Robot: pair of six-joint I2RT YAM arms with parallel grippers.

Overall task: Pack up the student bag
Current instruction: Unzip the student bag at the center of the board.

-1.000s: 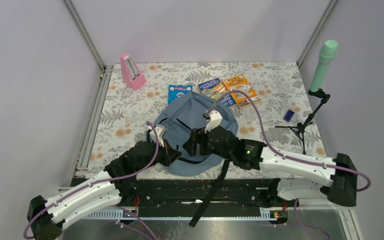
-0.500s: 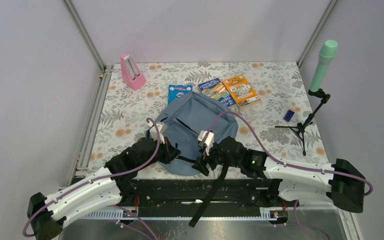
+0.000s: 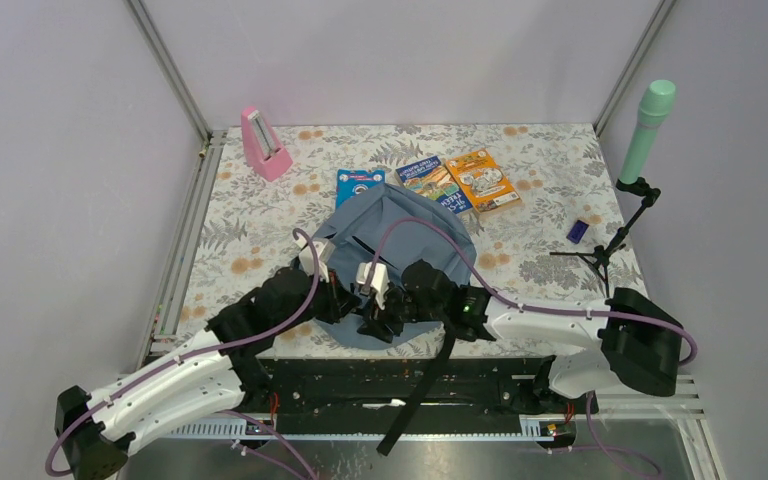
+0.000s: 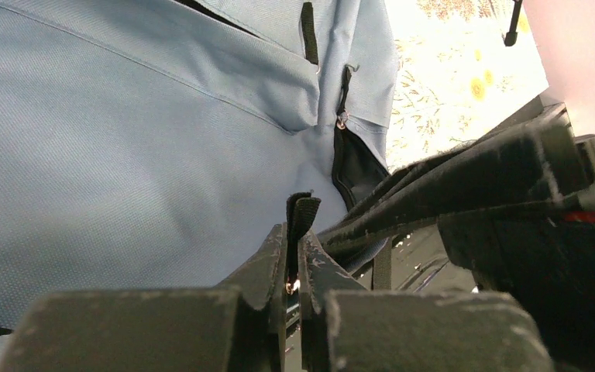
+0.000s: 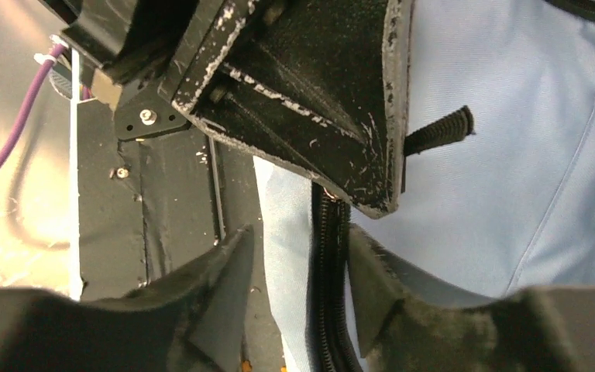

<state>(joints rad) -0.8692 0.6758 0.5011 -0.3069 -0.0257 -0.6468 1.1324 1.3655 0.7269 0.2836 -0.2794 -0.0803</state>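
The student bag (image 3: 400, 235) is a grey-blue backpack lying flat mid-table. My left gripper (image 3: 345, 300) is at its near left edge. In the left wrist view it (image 4: 293, 236) is shut on a black pull tab (image 4: 302, 211) over the bag fabric (image 4: 124, 139). My right gripper (image 3: 385, 322) is right beside it at the bag's near edge. In the right wrist view it (image 5: 298, 240) is open, its jaws either side of the bag's edge and black zipper (image 5: 327, 263). The left gripper's finger (image 5: 341, 116) and the tab (image 5: 438, 132) sit just ahead.
A pink metronome (image 3: 263, 143) stands at the back left. Three books (image 3: 360, 184) (image 3: 438, 182) (image 3: 482, 178) lie behind the bag. A small blue item (image 3: 577, 231) and a green microphone (image 3: 646, 120) on a tripod (image 3: 600, 262) are at the right. A black strap (image 3: 422, 385) hangs over the front edge.
My right gripper has moved left and down from above the bag's middle to its near edge, beside the left gripper. The left gripper has barely moved.
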